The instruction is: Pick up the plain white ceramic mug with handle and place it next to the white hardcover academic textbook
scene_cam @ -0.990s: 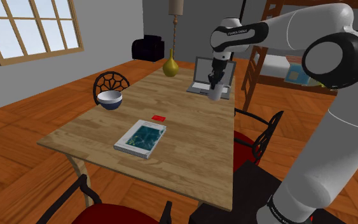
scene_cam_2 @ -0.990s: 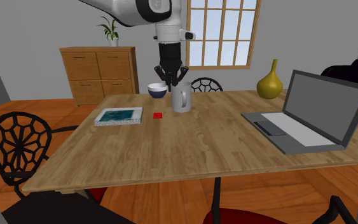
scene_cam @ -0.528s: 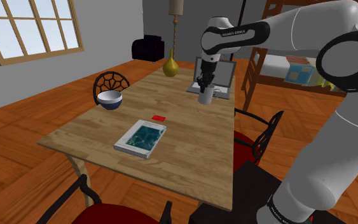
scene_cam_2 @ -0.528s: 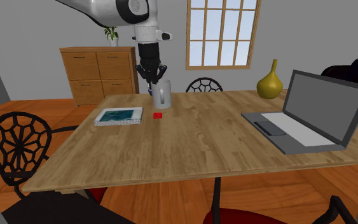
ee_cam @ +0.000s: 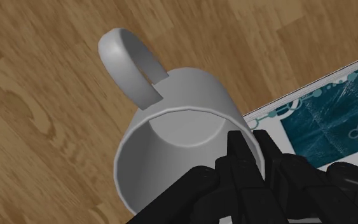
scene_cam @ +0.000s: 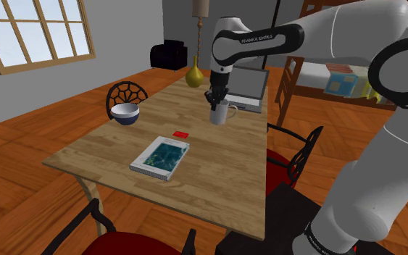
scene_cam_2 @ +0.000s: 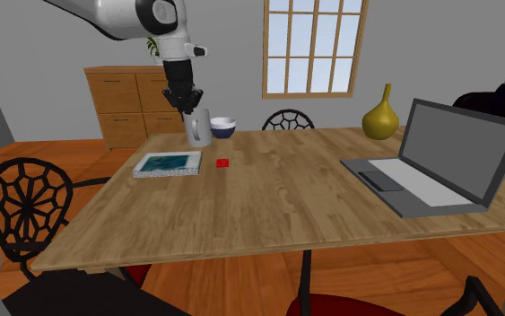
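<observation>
**Shoulder view.** Mug (scene_cam: 222,114) is upper centre of frame, directly below gripper (scene_cam: 214,99) and hanging from it above table (scene_cam: 108,156). Fingers are clamped on the mug at its rim. Mug axis approx. vertical, mouth up. Handle points to frame right. Book (scene_cam: 162,157) lies flat at frame centre, lower left of the mug and apart from it.

**Second ext. view.** Mug (scene_cam_2: 198,128) is upper left of centre, under gripper (scene_cam_2: 187,108), clear of the tabletop. Jaws are closed on the rim. Axis is tilted slightly off vertical. Book (scene_cam_2: 167,163) is just below and left of the mug in frame. Bowl (scene_cam_2: 224,127) is just right of the mug, behind it.

**Wrist view.** Mug (ee_cam: 171,127) has its mouth toward the camera, interior visible. Fingers (ee_cam: 244,159) pinch the rim wall. Handle (ee_cam: 125,60) is on the rim side opposite the fingers, pointing away from them. Book (ee_cam: 323,118) corner lies on the table beyond the mug, on the fingers' side.
</observation>
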